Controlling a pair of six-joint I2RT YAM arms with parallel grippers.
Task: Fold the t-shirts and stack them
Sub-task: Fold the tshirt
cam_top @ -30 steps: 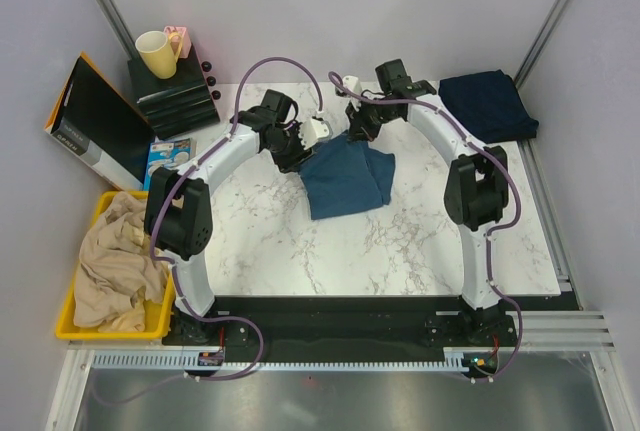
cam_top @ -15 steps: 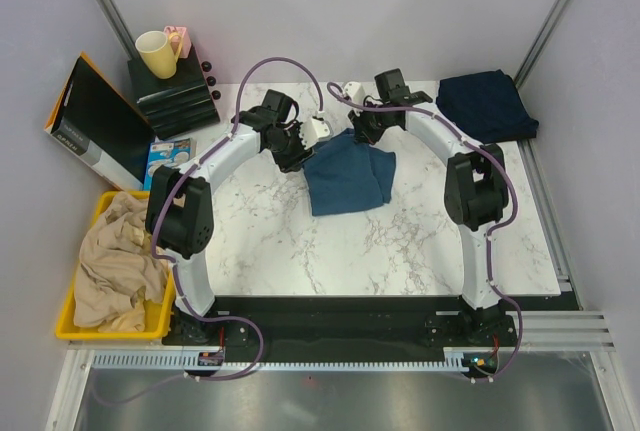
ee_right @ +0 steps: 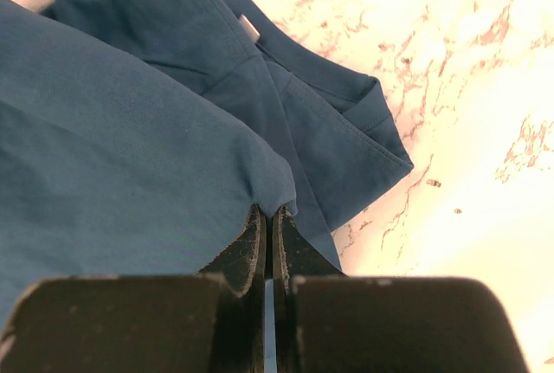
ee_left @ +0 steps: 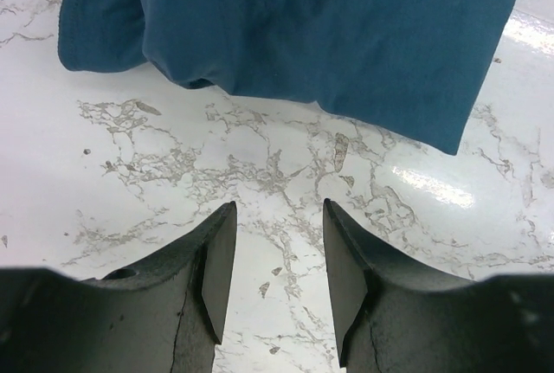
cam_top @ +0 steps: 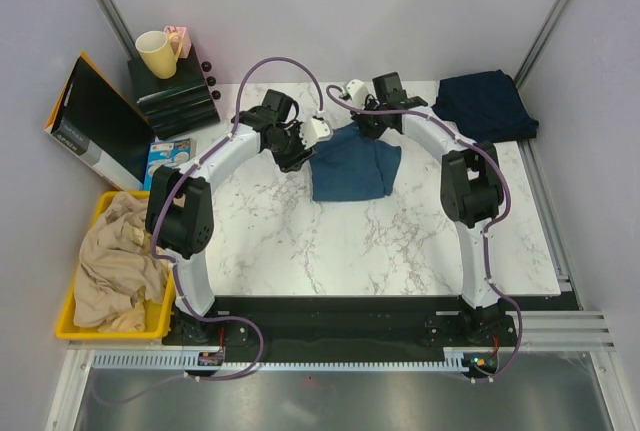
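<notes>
The steel-blue t-shirt (cam_top: 352, 169) lies partly folded on the marble table (cam_top: 330, 251), behind its middle. My right gripper (cam_top: 367, 127) is at the shirt's far edge, shut on a pinch of that blue cloth (ee_right: 173, 131); the right wrist view shows the jaws (ee_right: 268, 215) closed on a fold. My left gripper (cam_top: 299, 150) hovers just left of the shirt, open, with only bare marble between its fingers (ee_left: 216, 260); the shirt's hem (ee_left: 329, 35) lies ahead of it. The darker navy t-shirt (cam_top: 487, 103) sits folded at the back right corner.
A yellow bin (cam_top: 72, 329) of beige cloth (cam_top: 115, 261) stands off the table's left side. Behind it are a black folder (cam_top: 95, 116), a small packet (cam_top: 170, 155) and a black box stack (cam_top: 172, 99) with a yellow mug (cam_top: 155, 52). Walls enclose the back and sides.
My right gripper has moved toward the back and slightly right with the shirt's edge in it, drawing the blue cloth further back. The left gripper has stayed in place, open.
</notes>
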